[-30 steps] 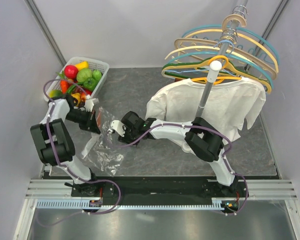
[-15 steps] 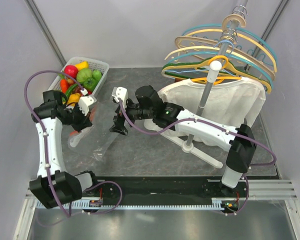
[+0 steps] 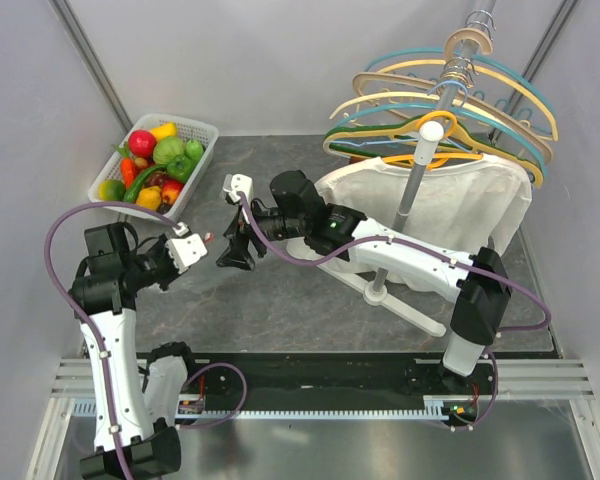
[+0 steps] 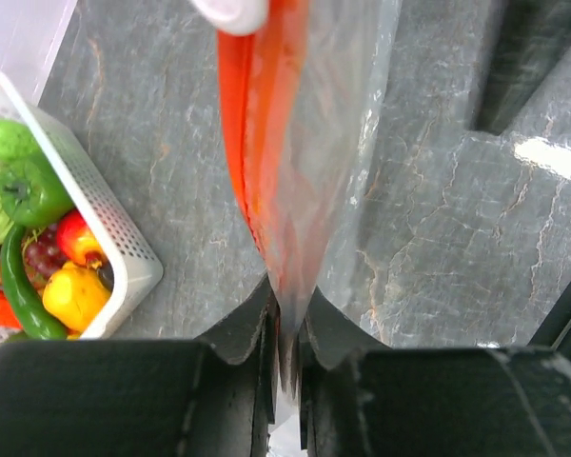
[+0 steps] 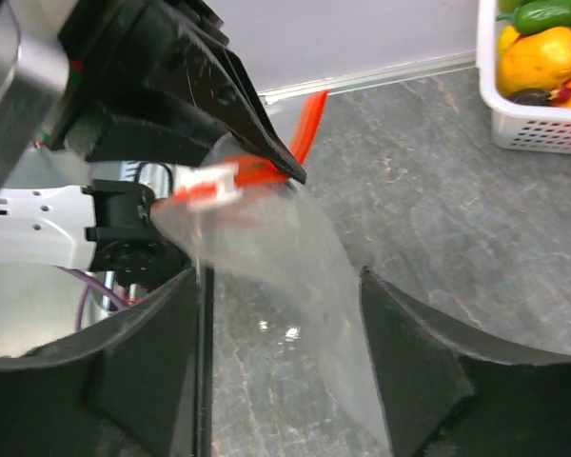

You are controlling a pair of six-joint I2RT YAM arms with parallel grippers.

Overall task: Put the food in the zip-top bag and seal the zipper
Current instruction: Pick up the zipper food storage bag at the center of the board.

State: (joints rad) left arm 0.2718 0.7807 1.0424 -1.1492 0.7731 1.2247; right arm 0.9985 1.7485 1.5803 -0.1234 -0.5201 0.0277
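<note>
My left gripper (image 3: 187,249) is shut on the zip-top bag (image 4: 309,143) at its mouth edge and holds it off the table. The red-orange zipper (image 4: 252,143) runs away from the jaws to a white slider (image 4: 230,11). In the right wrist view the clear bag (image 5: 285,257) hangs between my right gripper's (image 5: 278,286) open fingers (image 5: 409,343) without touching them. The zipper (image 5: 266,174) shows there under the left gripper. In the top view my right gripper (image 3: 234,251) is just right of the left one. The food (image 3: 155,165) lies in the white basket (image 3: 205,130) at the back left.
A clothes rack with several hangers (image 3: 450,90) and a white T-shirt (image 3: 420,200) stands at the right, its base (image 3: 380,295) on the grey table. The basket also shows in the left wrist view (image 4: 124,257) and the right wrist view (image 5: 533,129).
My left arm has turned and lifted the bag off the table by its zipper edge. The right gripper has stayed close to the bag, open.
</note>
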